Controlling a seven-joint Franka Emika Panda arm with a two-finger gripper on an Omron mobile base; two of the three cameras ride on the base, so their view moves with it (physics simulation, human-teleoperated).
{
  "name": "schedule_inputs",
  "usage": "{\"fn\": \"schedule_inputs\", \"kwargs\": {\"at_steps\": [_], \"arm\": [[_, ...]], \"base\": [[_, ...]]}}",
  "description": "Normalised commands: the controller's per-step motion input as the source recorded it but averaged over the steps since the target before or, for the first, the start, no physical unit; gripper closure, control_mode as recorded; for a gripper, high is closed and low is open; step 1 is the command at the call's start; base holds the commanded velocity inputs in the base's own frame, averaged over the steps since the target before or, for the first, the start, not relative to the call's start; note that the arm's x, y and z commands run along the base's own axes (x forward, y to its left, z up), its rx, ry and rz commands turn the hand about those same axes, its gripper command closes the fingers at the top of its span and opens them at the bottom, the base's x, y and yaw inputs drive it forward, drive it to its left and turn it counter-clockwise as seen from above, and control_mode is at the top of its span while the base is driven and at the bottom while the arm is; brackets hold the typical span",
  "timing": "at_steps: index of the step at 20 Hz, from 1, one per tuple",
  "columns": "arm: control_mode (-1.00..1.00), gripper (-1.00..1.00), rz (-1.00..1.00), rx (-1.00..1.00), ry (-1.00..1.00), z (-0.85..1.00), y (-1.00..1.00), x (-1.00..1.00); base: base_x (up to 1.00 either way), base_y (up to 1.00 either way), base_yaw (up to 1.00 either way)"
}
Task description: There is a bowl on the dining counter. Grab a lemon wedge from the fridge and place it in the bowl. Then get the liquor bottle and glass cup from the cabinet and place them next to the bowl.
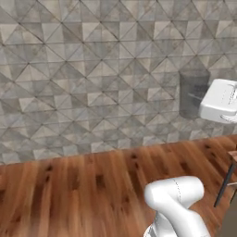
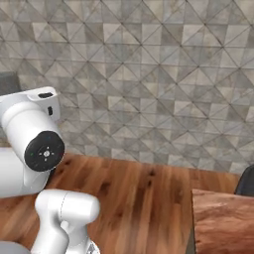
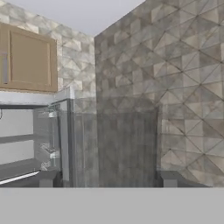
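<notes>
My gripper point(image 3: 107, 183) holds the clear glass cup, fingertips apart; the fridge point(image 3: 30, 144) stands open at nine o'clock, so not every task step looks undone.

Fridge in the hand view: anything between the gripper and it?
Nothing visible stands in the way. The hand view looks across open space at the fridge, on the left below a tan wall cabinet, with tiled wall to its right. Its interior and any lemon wedge cannot be made out.
</notes>
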Motion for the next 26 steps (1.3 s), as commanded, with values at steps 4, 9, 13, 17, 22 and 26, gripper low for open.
{"fn": "schedule_inputs", "kwargs": {"at_steps": [4, 9, 13, 17, 22, 26], "arm": [[1.00, 1.00, 0.00, 0.00, 0.00, 0.00, 0.00, 0.00], [1.00, 1.00, 0.00, 0.00, 0.00, 0.00, 0.00, 0.00], [1.00, 1.00, 0.00, 0.00, 0.00, 0.00, 0.00, 0.00], [1.00, 1.00, 0.00, 0.00, 0.00, 0.00, 0.00, 0.00], [1.00, 1.00, 0.00, 0.00, 0.00, 0.00, 0.00, 0.00], [1.00, 1.00, 0.00, 0.00, 0.00, 0.00, 0.00, 0.00]], "base": [[0.94, 0.00, -0.20], [0.79, 0.00, -0.35], [0.77, 0.00, -0.38], [0.70, 0.01, -0.46], [0.61, 0.00, -0.59], [0.59, 0.00, -0.66]]}}
